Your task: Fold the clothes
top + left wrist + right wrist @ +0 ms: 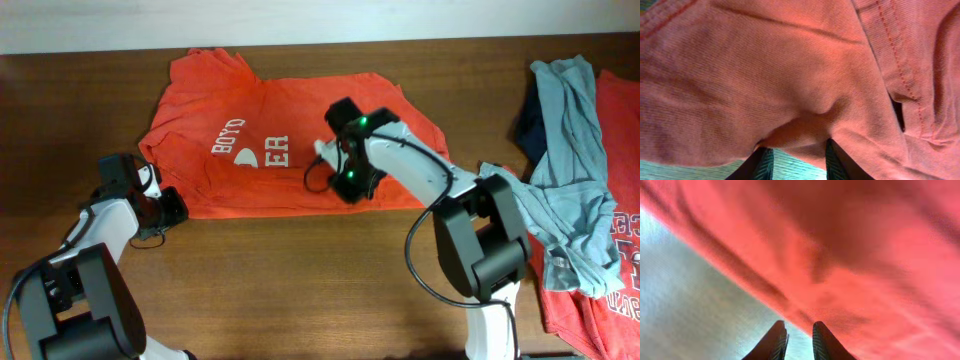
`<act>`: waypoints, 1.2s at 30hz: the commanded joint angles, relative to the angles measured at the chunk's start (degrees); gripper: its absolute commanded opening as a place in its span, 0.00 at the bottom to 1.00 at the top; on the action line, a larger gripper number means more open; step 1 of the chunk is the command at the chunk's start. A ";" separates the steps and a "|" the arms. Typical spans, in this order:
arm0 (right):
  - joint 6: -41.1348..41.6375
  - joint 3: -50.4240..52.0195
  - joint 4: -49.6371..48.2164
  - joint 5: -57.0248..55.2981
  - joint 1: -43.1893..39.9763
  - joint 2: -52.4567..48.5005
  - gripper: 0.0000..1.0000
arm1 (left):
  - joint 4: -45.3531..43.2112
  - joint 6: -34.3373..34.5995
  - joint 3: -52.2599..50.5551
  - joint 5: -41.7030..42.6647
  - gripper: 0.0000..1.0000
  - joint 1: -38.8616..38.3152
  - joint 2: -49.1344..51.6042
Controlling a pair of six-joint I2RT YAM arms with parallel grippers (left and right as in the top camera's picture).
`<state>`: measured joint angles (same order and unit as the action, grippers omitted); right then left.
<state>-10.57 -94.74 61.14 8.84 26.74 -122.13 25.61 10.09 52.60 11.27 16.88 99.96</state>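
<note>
Dark wood table (300, 290), with a pale strip of room (100, 25) behind it. The orange shirt (300, 110) lies spread left of centre, and a pile (575, 180) of more clothes sits at the right edge. Overhead just shows both arms at the shirt's near hem. The wrist cams tell more: left gripper (799, 161) is part open at the shirt's edge. Right gripper (799, 341) is barely parted at the hem, can't tell if it's got cloth.

Wooden table (300, 280): orange-red T-shirt (300, 100) spread flat centre; clothes pile (575, 150) at right edge.
</note>
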 commanded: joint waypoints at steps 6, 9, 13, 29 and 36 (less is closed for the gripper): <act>8.11 -2.62 0.79 -0.48 -15.37 1.66 0.24 | 1.16 -0.74 -0.28 -4.04 0.34 0.04 -0.55; 8.13 -2.62 0.74 -0.48 -20.44 1.66 0.24 | 1.16 -0.74 -0.28 -4.04 0.35 0.04 -0.55; 9.60 -2.56 2.45 -0.28 -26.12 1.64 0.24 | 1.16 -0.74 -0.28 -4.04 0.35 0.04 -0.55; 9.60 -2.21 3.37 -2.01 -31.74 -2.05 0.33 | 1.20 -0.74 -0.28 -4.04 0.35 0.04 -0.55; 9.57 -2.19 2.78 -1.84 -31.63 -5.40 0.32 | 1.18 -0.74 -0.28 -4.04 0.35 0.04 -0.55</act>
<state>-1.50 -96.55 64.27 7.51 -4.84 -126.30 26.30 10.09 52.60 9.10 16.86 99.74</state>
